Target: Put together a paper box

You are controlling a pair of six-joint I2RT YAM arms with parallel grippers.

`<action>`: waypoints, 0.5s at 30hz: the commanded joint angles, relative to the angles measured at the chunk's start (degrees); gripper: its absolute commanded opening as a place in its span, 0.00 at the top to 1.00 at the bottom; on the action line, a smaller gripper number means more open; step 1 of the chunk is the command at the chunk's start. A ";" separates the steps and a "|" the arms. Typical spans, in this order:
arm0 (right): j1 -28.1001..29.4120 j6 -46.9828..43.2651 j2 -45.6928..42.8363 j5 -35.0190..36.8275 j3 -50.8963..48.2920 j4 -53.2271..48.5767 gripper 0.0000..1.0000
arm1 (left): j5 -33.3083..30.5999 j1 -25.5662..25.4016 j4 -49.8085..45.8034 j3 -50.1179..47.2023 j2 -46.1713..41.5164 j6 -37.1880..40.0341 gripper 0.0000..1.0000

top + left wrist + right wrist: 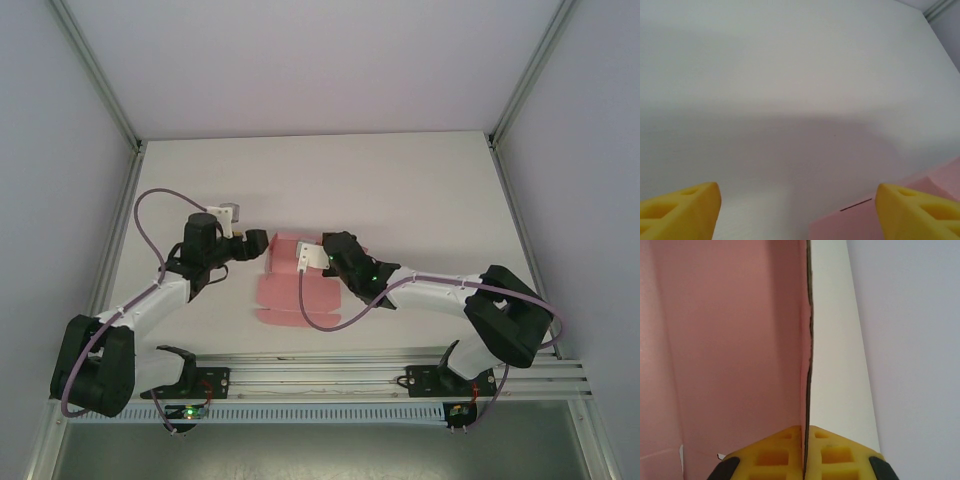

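The paper box (pixel 285 290) stands partly folded from a pink die-cut sheet near the middle of the white tabletop (pixel 400 190), between the two arms, not yet fully folded into a box. The right gripper (pixel 318 252) sits at the sheet's far right part; in its wrist view the right gripper (pixel 805 450) has its yellow pads pressed together on a thin card edge, with the pink face (pixel 730 340) running away to the left and a pale strip to the right that may be the card's reverse, though I cannot be sure. So it is clamped on a raised flap of the sheet. The left gripper (pixel 258 243) hovers just beside the sheet's far left corner; its wrist view shows the fingertips (pixel 680 210) wide apart and holding nothing, with a pink corner (pixel 940 185) just inside the right-hand pad. The card looks light and thin, stiff only along its panels and ready to hinge at the creases, so it will likely slide on the smooth tabletop or buckle if pushed mid-panel. A pinch on a flap's free edge, as the right gripper has, seems sound; the other gripper would do best to pin or pinch a panel close to a crease, since a hard squeeze may dent the card
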 commanded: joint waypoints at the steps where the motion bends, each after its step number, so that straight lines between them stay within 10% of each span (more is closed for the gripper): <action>1: 0.83 0.83 0.56 2.09 1.35 1.17 1.00 | 3.09 -1.57 4.71 -1.75 -0.63 1.86 0.21; 15: 1.18 -0.44 1.63 4.27 0.60 -0.52 1.00 | 1.16 -7.62 15.38 -9.53 1.39 4.44 0.43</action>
